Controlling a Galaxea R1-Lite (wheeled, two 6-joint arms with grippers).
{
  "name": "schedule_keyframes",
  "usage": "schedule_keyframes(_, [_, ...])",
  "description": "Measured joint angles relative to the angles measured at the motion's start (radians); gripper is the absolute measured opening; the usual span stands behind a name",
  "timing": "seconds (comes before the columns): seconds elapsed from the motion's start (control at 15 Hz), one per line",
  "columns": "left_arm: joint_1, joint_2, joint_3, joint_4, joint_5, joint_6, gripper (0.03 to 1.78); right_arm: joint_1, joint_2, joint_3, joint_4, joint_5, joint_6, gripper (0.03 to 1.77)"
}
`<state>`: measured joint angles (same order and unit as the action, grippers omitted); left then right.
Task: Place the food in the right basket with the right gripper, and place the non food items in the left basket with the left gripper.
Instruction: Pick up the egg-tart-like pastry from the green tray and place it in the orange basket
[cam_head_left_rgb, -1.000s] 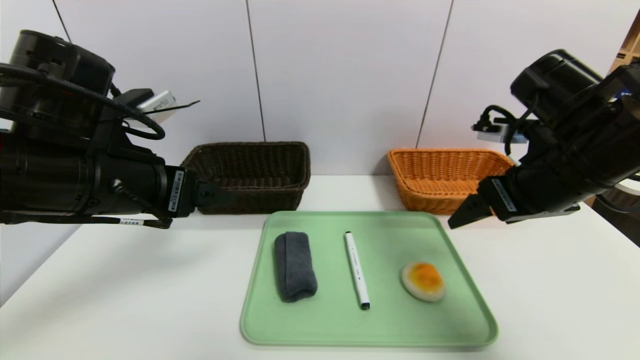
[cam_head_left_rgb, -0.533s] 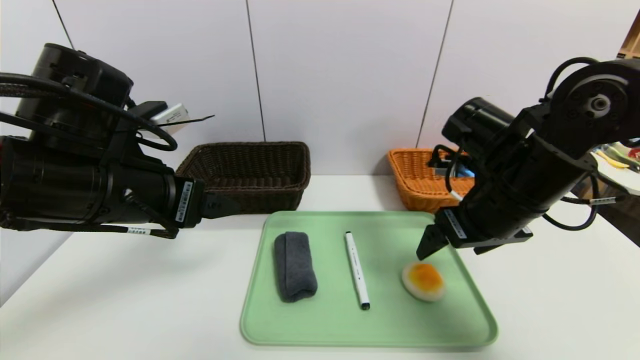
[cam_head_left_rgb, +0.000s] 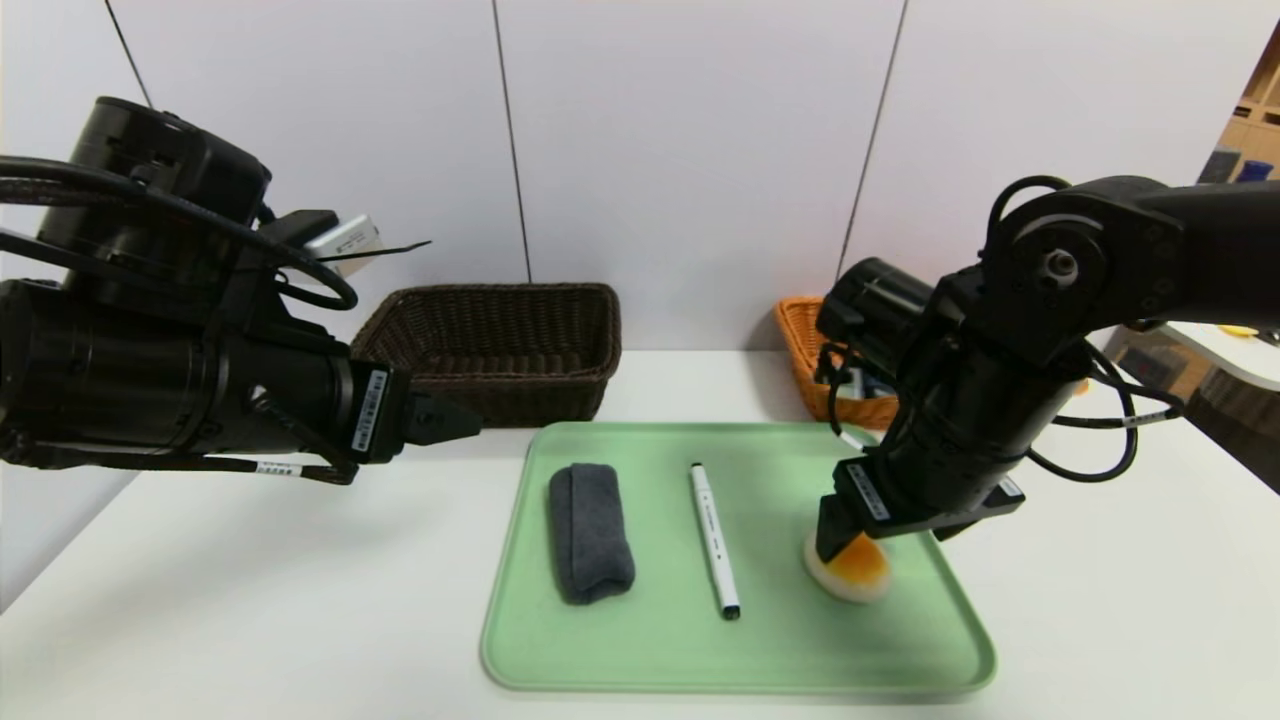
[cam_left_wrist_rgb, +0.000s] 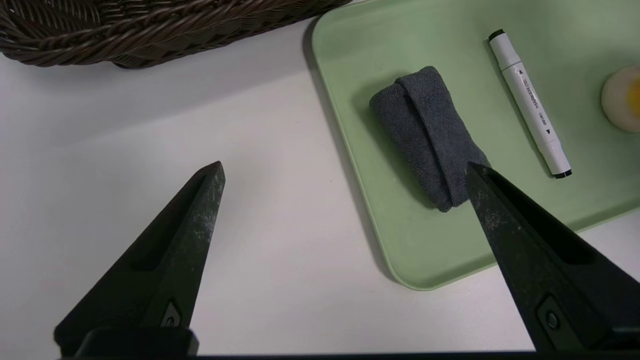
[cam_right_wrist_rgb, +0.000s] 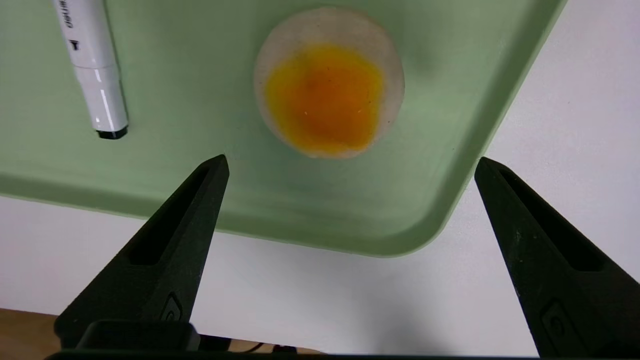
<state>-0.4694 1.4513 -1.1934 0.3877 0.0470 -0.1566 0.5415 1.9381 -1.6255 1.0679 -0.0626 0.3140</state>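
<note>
Green tray (cam_head_left_rgb: 640, 660) nearest on white table (cam_head_left_rgb: 200, 600), holding grey cloth (cam_head_left_rgb: 590, 530), marker (cam_head_left_rgb: 714, 540), egg-like food (cam_head_left_rgb: 855, 575), right gripper (cam_head_left_rgb: 835, 535) jaws spread just above the food, left gripper (cam_head_left_rgb: 445, 420) open beside the tray, brown basket (cam_head_left_rgb: 500, 340), orange basket (cam_head_left_rgb: 810, 350) partly hidden behind right arm.

Tray (cam_head_left_rgb: 930, 640): smooth matt green plastic, w/ faint soft sheen. Cloth (cam_head_left_rgb: 590, 532): dark grey, fuzzy terry-like weave, matt. Marker (cam_head_left_rgb: 714, 538): smooth white plastic barrel, black plastic cap, slight gloss. Egg-like food (cam_right_wrist_rgb: 328, 82): pale matt rim, orange-yellow centre, finely grainy. Left basket (cam_head_left_rgb: 500, 340): dark brown woven wicker, rough, ribbed. Right basket (cam_head_left_rgb: 805, 350): orange wicker, same weave. Bench (cam_head_left_rgb: 200, 600): smooth white, low sheen. Right gripper (cam_right_wrist_rgb: 350, 165) & left gripper (cam_left_wrist_rgb: 345, 170) fingers: black matt plastic, scuffed greyish near the tips.
</note>
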Motion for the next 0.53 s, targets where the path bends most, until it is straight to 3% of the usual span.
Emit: schedule_keyframes(0.53, [-0.004, -0.002, 0.007, -0.003, -0.001, -0.001, 1.69, 0.020, 0.076, -0.021, -0.004, 0.008, 0.019, 1.70])
